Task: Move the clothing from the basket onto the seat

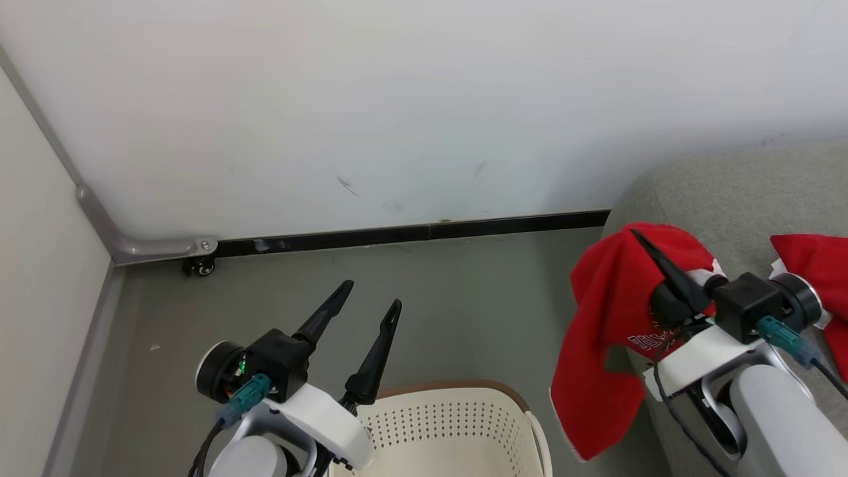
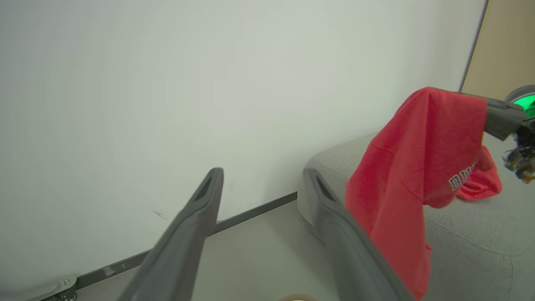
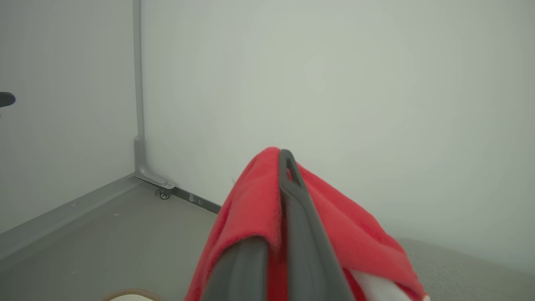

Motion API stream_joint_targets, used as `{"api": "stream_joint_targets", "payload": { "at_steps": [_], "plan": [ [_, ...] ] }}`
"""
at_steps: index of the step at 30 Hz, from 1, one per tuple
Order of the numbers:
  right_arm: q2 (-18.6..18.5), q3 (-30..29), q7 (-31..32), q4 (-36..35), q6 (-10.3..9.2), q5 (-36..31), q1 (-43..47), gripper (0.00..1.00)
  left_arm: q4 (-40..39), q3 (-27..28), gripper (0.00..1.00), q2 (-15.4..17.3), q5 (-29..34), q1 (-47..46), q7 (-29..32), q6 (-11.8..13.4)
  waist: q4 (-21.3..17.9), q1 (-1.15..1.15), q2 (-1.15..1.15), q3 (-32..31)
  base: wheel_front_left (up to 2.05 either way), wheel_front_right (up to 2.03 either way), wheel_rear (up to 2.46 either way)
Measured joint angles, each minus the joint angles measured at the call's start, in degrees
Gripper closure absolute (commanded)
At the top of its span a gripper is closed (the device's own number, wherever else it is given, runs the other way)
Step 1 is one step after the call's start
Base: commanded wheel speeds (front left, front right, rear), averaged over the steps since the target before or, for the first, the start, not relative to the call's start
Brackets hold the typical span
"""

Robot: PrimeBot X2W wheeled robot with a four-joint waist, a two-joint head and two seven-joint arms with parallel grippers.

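The right fingers (image 1: 664, 268) are pressed together and pinch a bunch of the red clothing (image 1: 609, 318) near their tips. The cloth folds over the fingers like a little tent, and the rest hangs down loose with its white letters showing. I think it is held up high so the long part can hang free and not catch on anything. It hangs to the right of the basket (image 1: 457, 424) and above its rim, right at the rounded end of the grey seat (image 1: 729, 192). The lowest part dangles over the floor (image 1: 464, 298) between the basket and the seat, so this piece is out of the basket but not lying on the seat yet. It likely needs to go a bit farther right from the basket before the fingers let go, or it may slide down to the floor. The left fingers (image 1: 374, 358) are spread wide and hold nothing. They hover just above the basket's left side and point at the white wall (image 1: 397, 99), out of the way of the hanging cloth. Farther right from the basket, another red piece (image 1: 815, 258) lies on the seat. I cannot see the bottom of the basket, so I cannot tell if more clothing is inside.
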Motion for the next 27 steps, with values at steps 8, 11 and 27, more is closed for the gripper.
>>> {"api": "stream_joint_targets", "payload": {
  "at_steps": [8, 11, 27],
  "plan": [
    [-0.45, -5.38, -0.11, -1.88, 0.0, -0.47, 2.55, 1.0, -0.2, -0.15, 0.0, -0.43, -0.02, 1.3, -0.51, 0.0, -0.94, 0.0, 0.0, -0.51, 0.0, 0.0, 0.0],
    [-0.4, -6.98, -0.19, -3.02, 0.0, -1.2, 3.48, 1.0, -0.33, -0.45, 0.0, -0.68, -0.02, 1.75, -0.92, 0.0, -1.45, 0.0, 0.0, -0.69, 0.0, 0.0, 0.0],
    [0.24, -12.4, -0.42, -8.21, 0.0, -3.92, 7.8, 1.0, -1.32, -3.76, 0.0, -2.08, 0.02, 2.77, -1.25, -1.6, -5.15, 0.0, 0.0, -1.01, 0.0, 0.0, 0.0]
  ]
}}
